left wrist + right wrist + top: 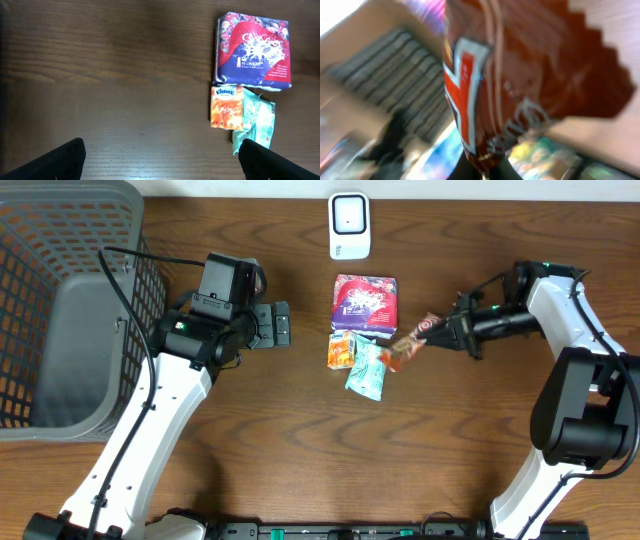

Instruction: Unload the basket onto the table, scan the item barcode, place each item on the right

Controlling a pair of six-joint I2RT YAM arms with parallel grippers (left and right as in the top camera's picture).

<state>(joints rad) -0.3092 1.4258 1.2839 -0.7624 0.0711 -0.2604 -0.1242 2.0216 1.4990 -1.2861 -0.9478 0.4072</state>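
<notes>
And the right gripper [445,332] has its item: a red-brown snack sachet [410,342], pinched by 1 end, jaws clamped together on the crimped seam. It sits right of the table's [300,440] centre, well short of the white scanner [349,225] at the far edge. The free end reaches toward the teal pouch [366,372]; contact there, can't tell.

How will it handle? Light, looks like. Thin glossy film, soft and crinkly, so it should droop and twist from a 1-end hold, and that shine could slip. The flat seam seems the right place to grip, leaving the printed faces bare for the scanner. In the right wrist view the sachet [520,75] fills the frame, blurred, a white-edged red stripe showing, no barcode I can make out.

Over on the left, the left gripper [283,325] hangs with fingers wide apart, holding nothing, just off the purple pack [365,300] and orange tissue pack [341,350].
</notes>
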